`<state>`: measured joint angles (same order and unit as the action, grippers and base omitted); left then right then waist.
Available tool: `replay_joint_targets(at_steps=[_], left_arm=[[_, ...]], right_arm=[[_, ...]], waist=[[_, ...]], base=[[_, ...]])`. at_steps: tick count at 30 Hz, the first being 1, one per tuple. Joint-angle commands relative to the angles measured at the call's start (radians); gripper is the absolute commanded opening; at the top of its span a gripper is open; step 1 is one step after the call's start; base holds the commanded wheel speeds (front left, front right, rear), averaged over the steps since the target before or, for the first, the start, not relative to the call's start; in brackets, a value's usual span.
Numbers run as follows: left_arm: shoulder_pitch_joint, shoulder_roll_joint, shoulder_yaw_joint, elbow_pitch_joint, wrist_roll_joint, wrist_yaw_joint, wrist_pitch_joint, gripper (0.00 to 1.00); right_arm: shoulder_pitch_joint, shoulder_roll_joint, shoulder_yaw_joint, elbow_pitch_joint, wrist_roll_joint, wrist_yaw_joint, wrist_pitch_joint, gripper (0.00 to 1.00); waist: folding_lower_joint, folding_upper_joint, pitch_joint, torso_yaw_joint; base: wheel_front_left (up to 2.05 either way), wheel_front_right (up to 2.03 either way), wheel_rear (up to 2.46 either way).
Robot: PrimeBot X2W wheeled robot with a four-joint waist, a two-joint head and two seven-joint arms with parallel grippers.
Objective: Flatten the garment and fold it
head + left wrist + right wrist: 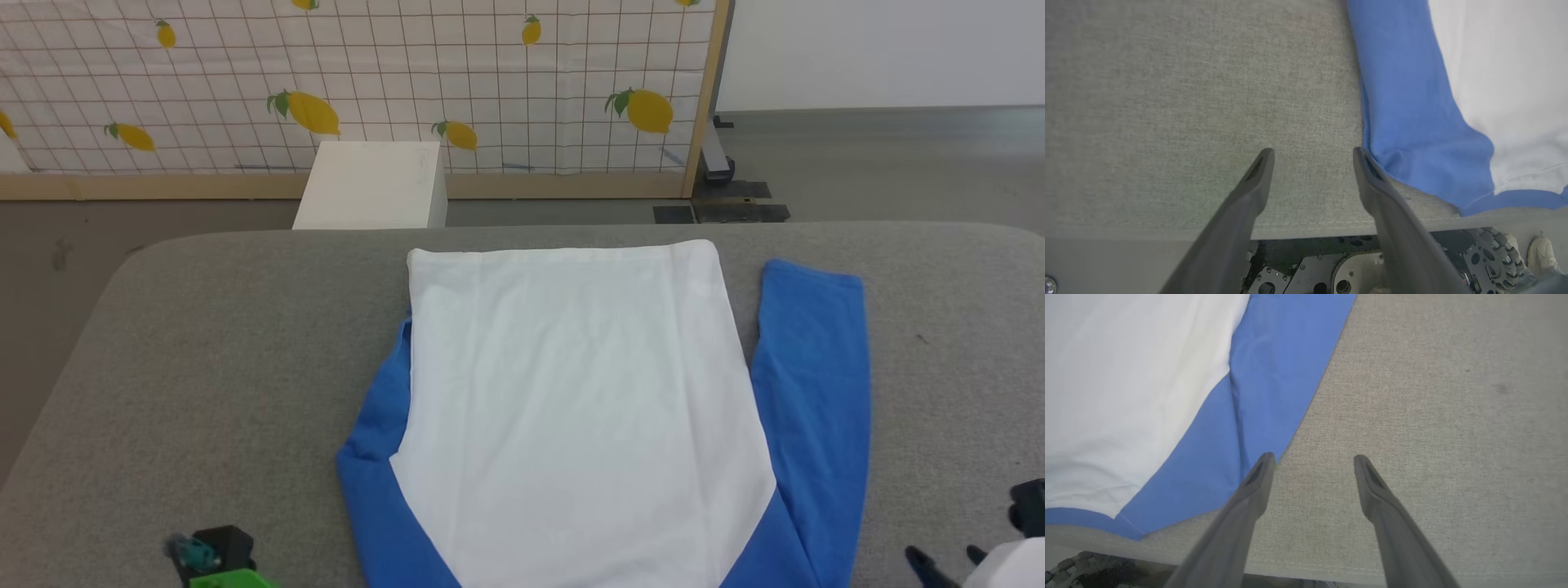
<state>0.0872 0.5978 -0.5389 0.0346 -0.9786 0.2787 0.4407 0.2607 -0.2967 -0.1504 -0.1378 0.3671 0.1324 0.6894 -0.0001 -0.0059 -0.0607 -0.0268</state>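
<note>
1. Grey padded tabletop (204,367) out front, with a lemon-print screen (367,82) and a white box (371,186) behind it.
2. Garment (571,392) lies spread across the middle, white body smooth, hem at the far side, collar end nearest the robot.
3. Flattening looks nearly done: the right-side sleeve (816,392) runs straight alongside, while the left-side sleeve (380,441) sits bunched against the body.
4. No fold made yet, I'd say; all of that lies ahead.
5. Left gripper (1312,152) and right gripper (1312,457) are both spread wide and empty, over bare tabletop just beside a sleeve.
</note>
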Motion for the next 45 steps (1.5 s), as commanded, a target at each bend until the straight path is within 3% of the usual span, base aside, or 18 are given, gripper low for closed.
replay_joint_targets(at_steps=[1, 5, 7, 8, 12, 15, 23, 29, 34, 35, 45], left_arm=[[0.013, 0.017, 0.015, -0.021, -0.002, 0.013, -0.001, 1.0], [0.01, 0.043, 0.105, -0.109, -0.009, 0.057, -0.065, 1.0], [-0.012, 0.03, 0.18, -0.142, 0.001, 0.056, -0.178, 1.0], [-0.048, 0.005, 0.257, -0.164, 0.028, 0.037, -0.334, 1.0], [-0.109, -0.028, 0.32, -0.164, 0.128, 0.016, -0.575, 1.0], [-0.153, -0.059, 0.328, -0.154, 0.2, -0.004, -0.675, 1.0], [-0.259, -0.184, 0.406, -0.203, 0.405, -0.057, -0.702, 1.0], [-0.274, -0.281, 0.469, -0.221, 0.494, -0.121, -0.702, 1.0], [-0.287, -0.332, 0.5, -0.225, 0.545, -0.171, -0.702, 1.0], [-0.294, -0.359, 0.517, -0.229, 0.571, -0.199, -0.702, 1.0], [-0.297, -0.424, 0.569, -0.238, 0.642, -0.265, -0.702, 1.0]], right_arm=[[-0.006, 0.001, -0.017, -0.015, 0.008, -0.002, 0.008, 1.0], [-0.082, 0.02, -0.113, -0.058, 0.014, -0.002, 0.005, 1.0], [-0.141, 0.041, -0.158, -0.059, 0.014, -0.002, -0.01, 1.0], [-0.238, 0.052, -0.195, -0.041, -0.008, -0.002, -0.044, 1.0], [-0.371, 0.045, -0.211, 0.015, -0.054, -0.002, -0.093, 1.0], [-0.484, 0.041, -0.214, 0.073, -0.07, -0.002, -0.114, 1.0], [-0.77, -0.036, -0.183, 0.268, -0.111, -0.002, -0.058, 1.0], [-0.934, -0.088, -0.18, 0.397, -0.163, -0.002, 0.019, 1.0], [-1.016, -0.109, -0.194, 0.468, -0.212, -0.002, 0.076, 1.0], [-1.054, -0.12, -0.205, 0.496, -0.239, -0.002, 0.102, 1.0], [-1.11, -0.134, -0.17, 0.528, -0.259, -0.002, 0.137, 1.0]], waist=[[0.0001, 0.0059, 0.0, -0.002], [0.0001, 0.0059, 0.015, -0.002], [0.0001, 0.0059, 0.03, 0.001], [0.0001, 0.0059, 0.061, 0.006], [0.0001, 0.0059, 0.129, 0.013], [0.0001, 0.0059, 0.21, 0.021], [0.0001, 0.0059, 0.416, 0.055], [0.0001, 0.0059, 0.532, 0.088], [0.0001, 0.0059, 0.606, 0.109], [0.0001, 0.0059, 0.645, 0.119], [0.0001, 0.0059, 0.714, 0.127]], base=[[0.0, 0.0, 0.0], [0.0, 0.0, 0.0], [0.0, 0.0, 0.0], [0.0, 0.0, 0.0], [0.0, 0.0, 0.0], [0.0, 0.0, 0.0], [0.0, 0.0, 0.0], [0.0, 0.0, 0.0], [0.0, 0.0, 0.0], [0.0, 0.0, 0.0], [0.0, 0.0, 0.0]])
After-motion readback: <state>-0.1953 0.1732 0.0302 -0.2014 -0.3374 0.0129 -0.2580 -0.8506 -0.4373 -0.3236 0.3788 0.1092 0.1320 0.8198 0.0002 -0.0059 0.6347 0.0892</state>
